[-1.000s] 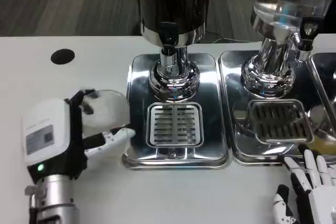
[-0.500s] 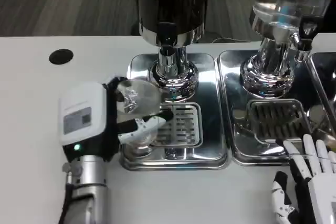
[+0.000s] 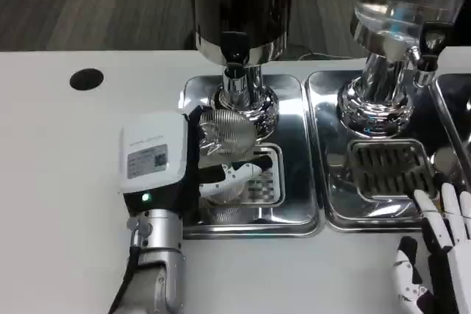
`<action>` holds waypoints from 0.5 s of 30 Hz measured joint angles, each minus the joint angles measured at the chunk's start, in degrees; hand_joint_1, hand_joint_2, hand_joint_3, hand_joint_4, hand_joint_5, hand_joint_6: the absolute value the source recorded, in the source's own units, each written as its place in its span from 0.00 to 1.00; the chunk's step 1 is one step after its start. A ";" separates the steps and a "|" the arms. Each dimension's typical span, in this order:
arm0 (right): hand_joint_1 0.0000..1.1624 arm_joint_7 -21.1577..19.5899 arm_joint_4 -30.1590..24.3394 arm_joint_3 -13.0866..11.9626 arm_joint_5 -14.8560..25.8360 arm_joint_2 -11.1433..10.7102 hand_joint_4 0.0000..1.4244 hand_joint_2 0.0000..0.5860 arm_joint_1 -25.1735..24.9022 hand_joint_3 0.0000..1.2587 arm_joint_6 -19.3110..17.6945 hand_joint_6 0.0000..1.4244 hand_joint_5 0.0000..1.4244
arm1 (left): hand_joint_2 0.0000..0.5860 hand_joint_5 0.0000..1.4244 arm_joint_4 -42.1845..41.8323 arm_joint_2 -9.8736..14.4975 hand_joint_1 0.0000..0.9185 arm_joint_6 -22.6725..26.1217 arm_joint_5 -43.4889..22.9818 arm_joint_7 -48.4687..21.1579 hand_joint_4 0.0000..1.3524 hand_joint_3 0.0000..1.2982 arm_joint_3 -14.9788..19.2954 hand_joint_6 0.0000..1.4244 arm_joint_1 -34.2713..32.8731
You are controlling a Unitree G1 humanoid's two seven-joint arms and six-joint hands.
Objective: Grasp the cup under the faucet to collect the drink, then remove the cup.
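Right hand [image 3: 440, 255] sits at the near right edge of the table [image 3: 51, 204], fingers spread, holding nothing, just in front of the right drip tray [image 3: 324, 204]; it looks to be waiting. Left hand [image 3: 173, 163] is over the left drip tray [image 3: 294, 215], white back up, thumb and fingers wrapped around the clear cup [image 3: 227, 131]. So the cup is gripped, hanging above the slotted grate [image 3: 266, 182] and just in front of the chrome base of the dark dispenser [image 3: 243, 5]. Cup's rim sits close to the faucet [image 3: 234, 48] but reads as slightly low and to the left of the spout; can't tell from this angle if it's truly centred, and can't tell if the cup bottom touches the grate. No liquid visible in the cup, no stream from the spout. Judgement: grasp is done, we're in the positioning part of the collect step, not yet filling. Next move calls for a small nudge to line the mouth up directly under the spout, keep the cup upright, then the tap needs working, probably by the idle right hand, which is well apart from it. Risk: thin transparent cup, easy to squeeze or tilt. Farther right, the second dispenser [image 3: 401, 5] with its clear tank stands on its own tray, not involved. Black round hole [image 3: 86, 79] at far left of the table.
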 measured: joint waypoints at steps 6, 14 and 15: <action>0.01 0.42 -0.53 -0.17 0.00 0.06 0.00 0.93 0.20 0.12 0.00 0.03 0.00 | 0.11 0.79 1.83 0.07 0.42 -0.01 0.00 2.16 0.67 0.66 -1.21 0.98 -0.98; 0.01 0.75 0.08 -0.85 0.21 0.06 0.00 0.93 -0.12 0.13 0.04 0.04 0.00 | 0.14 0.73 3.51 0.12 0.28 -0.01 -0.02 2.73 0.56 0.55 -2.05 0.97 -2.41; 0.01 0.75 0.33 -0.85 0.14 0.06 0.00 0.93 -0.12 0.13 0.04 0.04 0.00 | 0.14 0.72 3.63 0.15 0.27 0.01 -0.03 2.73 0.56 0.55 -2.08 0.97 -2.50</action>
